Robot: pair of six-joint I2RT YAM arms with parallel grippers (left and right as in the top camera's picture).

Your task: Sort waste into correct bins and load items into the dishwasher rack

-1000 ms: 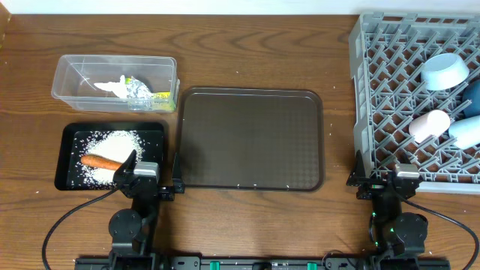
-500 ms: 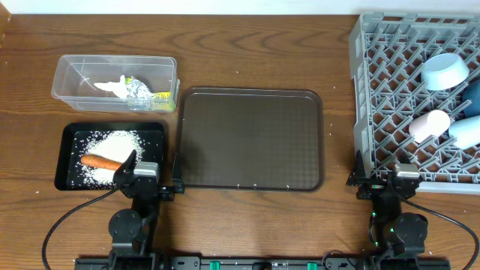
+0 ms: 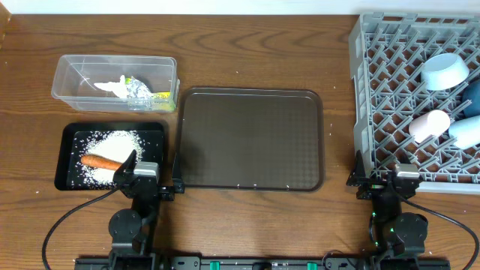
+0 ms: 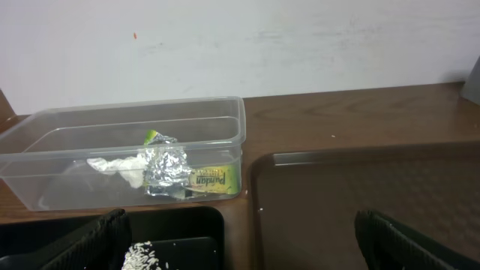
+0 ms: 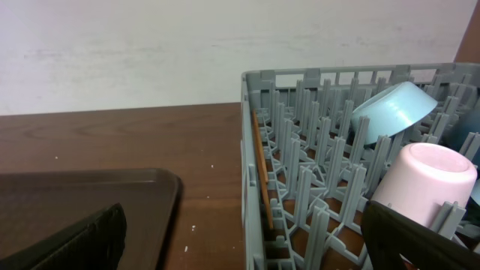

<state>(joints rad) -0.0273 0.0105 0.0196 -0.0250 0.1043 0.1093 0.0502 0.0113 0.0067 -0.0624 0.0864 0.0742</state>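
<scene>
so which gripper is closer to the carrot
Left. The left gripper sits just right of the carrot, at the near corner of the black tray; the right gripper is far off, at the dishwasher rack.

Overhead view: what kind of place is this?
Probably a lab bench staged as a dish-clearing station: wooden table against a blank wall, grey dishwasher rack holding a bowl and cup, clear tub and black tray as waste bins.
</scene>
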